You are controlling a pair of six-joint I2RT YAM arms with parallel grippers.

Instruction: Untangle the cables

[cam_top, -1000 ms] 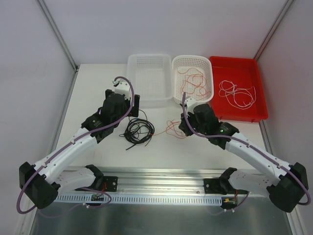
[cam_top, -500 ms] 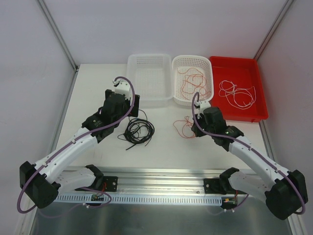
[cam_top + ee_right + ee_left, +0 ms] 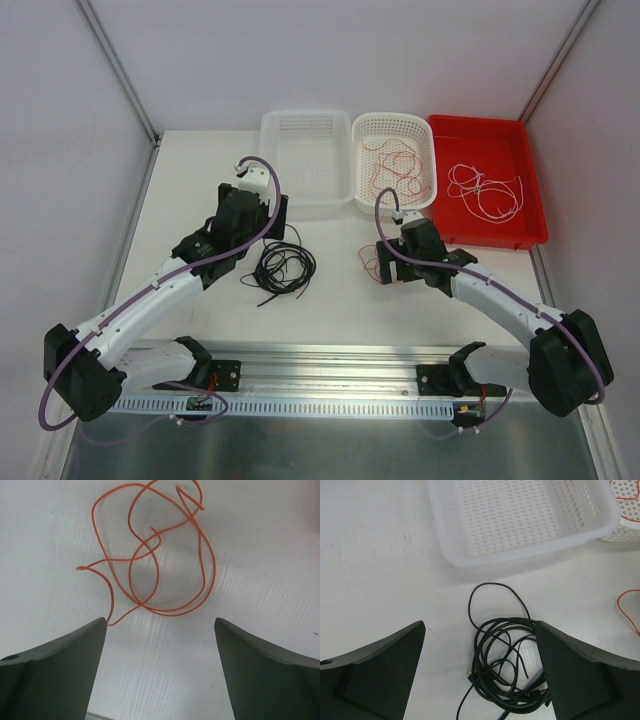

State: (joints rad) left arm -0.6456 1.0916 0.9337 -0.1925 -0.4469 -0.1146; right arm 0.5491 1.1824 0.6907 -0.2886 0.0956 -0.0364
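A coil of black cables (image 3: 285,270) lies on the table left of centre. My left gripper (image 3: 268,232) hovers open over it, and the left wrist view shows the black cables (image 3: 479,655) between my open left gripper (image 3: 480,625) fingers, untouched. A loose orange-red cable (image 3: 372,262) lies on the table right of centre. My right gripper (image 3: 386,264) is open just above the cable's right side; in the right wrist view the orange-red cable (image 3: 141,604) loops ahead of the right gripper (image 3: 160,621), one end by the left finger.
At the back stand an empty white basket (image 3: 267,160), a second white basket (image 3: 432,150) holding orange-red cables (image 3: 400,170), and a red tray (image 3: 535,200) with white cables (image 3: 485,192). A metal rail (image 3: 330,375) runs along the near edge.
The right gripper, shut on the orange-red cable, pulled it right away from the black coil. It has now opened and the cable lies loose on the table. The left arm barely moved.
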